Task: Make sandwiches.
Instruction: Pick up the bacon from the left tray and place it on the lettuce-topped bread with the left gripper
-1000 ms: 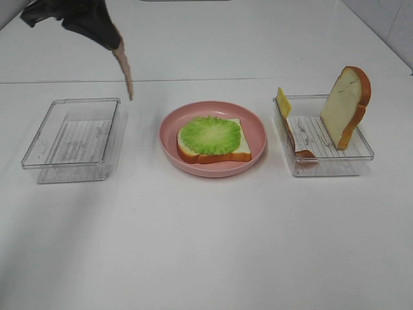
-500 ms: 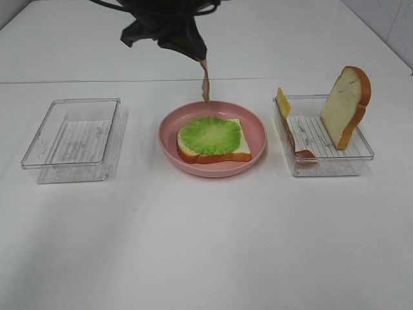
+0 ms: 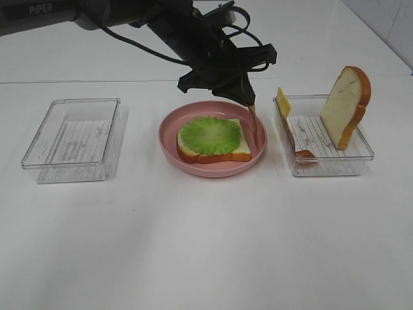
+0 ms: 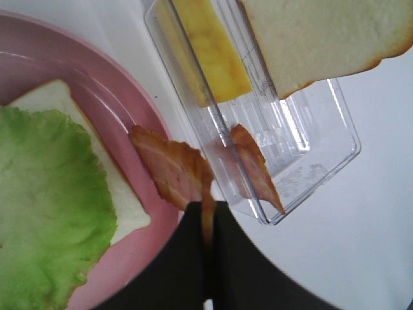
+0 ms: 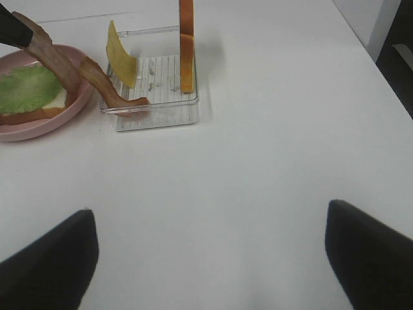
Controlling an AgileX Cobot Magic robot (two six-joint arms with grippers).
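One white table (image 3: 206,258) carries two clear, ribbed plastic trays, the left tray (image 3: 71,165) and the right tray (image 3: 326,169), with one round pink plate (image 3: 213,170) between them. On the plate lies the flat bread slice (image 3: 240,151) under one ruffled lettuce leaf (image 3: 210,134). The right tray holds the upright bread slice (image 3: 345,103), one wavy bacon strip (image 3: 300,147) along its left wall and one yellow cheese square (image 3: 283,101).

The left pincer (image 3: 247,102) is clamped on a second bacon strip (image 3: 255,126), which hangs over the plate's right side; whether its tip touches is unclear. The right pincer (image 5: 210,208) is cut off to two dark fingertips spread wide, holding nothing.
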